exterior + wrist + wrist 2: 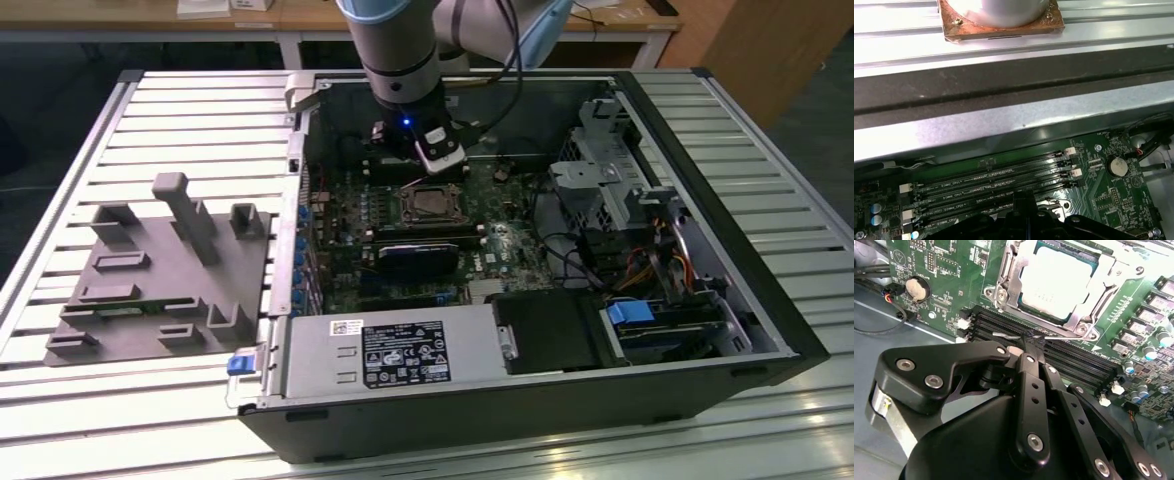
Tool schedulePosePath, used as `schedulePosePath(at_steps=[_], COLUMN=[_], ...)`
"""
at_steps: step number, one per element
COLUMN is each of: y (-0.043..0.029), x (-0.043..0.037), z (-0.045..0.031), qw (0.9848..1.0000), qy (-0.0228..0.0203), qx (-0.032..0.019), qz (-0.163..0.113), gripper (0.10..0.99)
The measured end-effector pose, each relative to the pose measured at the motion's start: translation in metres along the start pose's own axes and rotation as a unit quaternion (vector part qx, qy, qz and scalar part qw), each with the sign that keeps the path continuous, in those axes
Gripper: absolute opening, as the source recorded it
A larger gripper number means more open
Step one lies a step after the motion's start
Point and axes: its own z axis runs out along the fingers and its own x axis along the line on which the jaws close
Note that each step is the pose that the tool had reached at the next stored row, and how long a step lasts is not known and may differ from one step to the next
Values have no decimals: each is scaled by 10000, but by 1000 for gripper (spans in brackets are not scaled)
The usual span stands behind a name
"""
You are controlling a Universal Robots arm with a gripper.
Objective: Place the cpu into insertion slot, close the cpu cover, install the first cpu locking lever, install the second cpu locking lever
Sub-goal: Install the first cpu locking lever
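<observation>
In the exterior view, a ribbed aluminium table of long pale slats carried an open black sheet-metal computer case. On the slats at the exterior view's left lay a matt grey moulded fixture with upright pegs. A smooth grey tubular robot arm reached down into the case over a glossy green circuit board. In the second wrist view the black jointed metal gripper had its fingers drawn together. Their tips met at a thin bent silver wire lever, though whether they clamped it could not be told. That wire lay across the long narrow black memory slots. Just beyond them sat the square silver-rimmed insertion slot. The thin stamped silver cpu cover lay folded flat over it. Through its square cut-out showed the cpu, a flat chip with a dull brushed grey top, seated in the socket. A round shiny coin battery sat off to one side.
</observation>
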Motion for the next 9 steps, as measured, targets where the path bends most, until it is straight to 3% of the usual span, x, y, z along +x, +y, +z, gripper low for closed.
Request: schedulePosePath(at_steps=[4,9], y=[0,-11], x=[1,13], z=[2,32], qw=[10000,9999], qy=[-10,-120], qx=[4,70], qz=[1,37], gripper=[102,102])
